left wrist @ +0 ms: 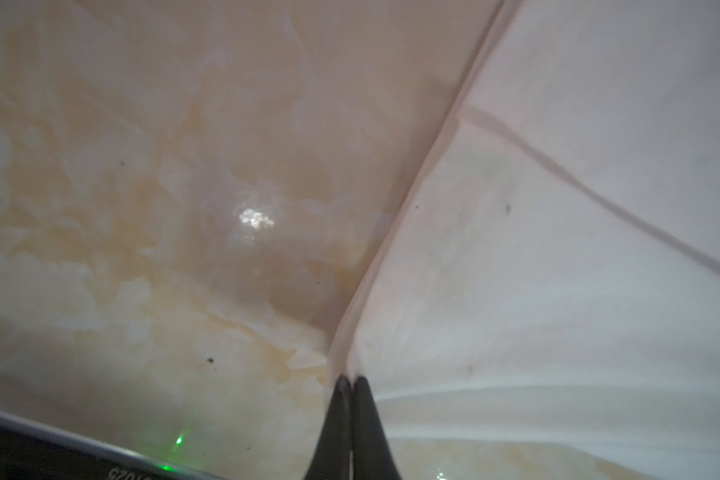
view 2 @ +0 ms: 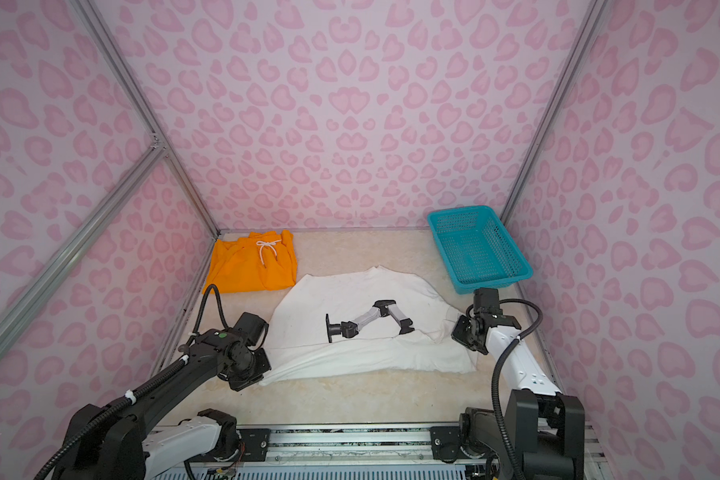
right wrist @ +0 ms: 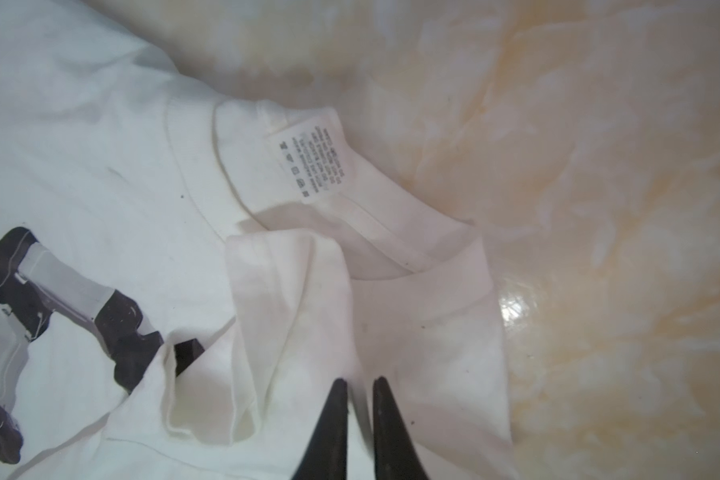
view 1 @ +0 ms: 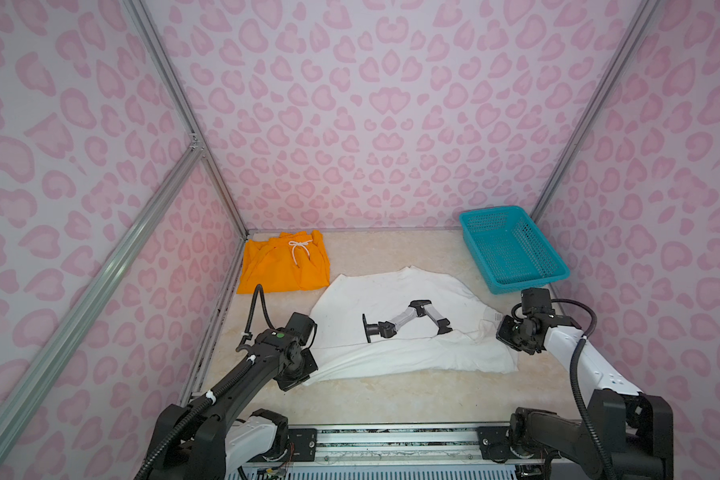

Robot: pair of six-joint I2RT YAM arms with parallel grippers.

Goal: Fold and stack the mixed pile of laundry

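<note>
White cotton, thin and limp, is what both arms have before them: the white T-shirt [view 1: 391, 291] lies spread over the middle of the desk [view 1: 391, 399], its black-grey print [view 1: 408, 320] facing up and a crease line running across just below it. The left pincer [left wrist: 352, 382] is shut tight on the shirt's edge at the near left corner, and the cloth fans out from its tips in taut ridges. The right pincer [right wrist: 360, 384] hangs over the bunched shoulder cloth beside the collar [right wrist: 391, 232] and its care label [right wrist: 312, 162], tips a little apart, with nothing that I can see clamped between them. I would judge the shirt light and floppy, so it will sag and trail from any single hold. The hem, the seams and the ribbed collar give doubled cloth that a narrow tip can bite, and two corners taken together should carry it flat. The orange shorts [view 1: 275, 266] sit folded in the far left corner, white drawstring [view 1: 299, 249] on top, just beside the shirt's far edge. Underfoot the desk is glossy, cream, marble-patterned and catches the light, so cloth should slide on it readily. Pink spotted walls [view 1: 371, 104] on aluminium rails [view 1: 100, 266] close in the space, and a teal basket [view 1: 493, 210] stands at the far right.
</note>
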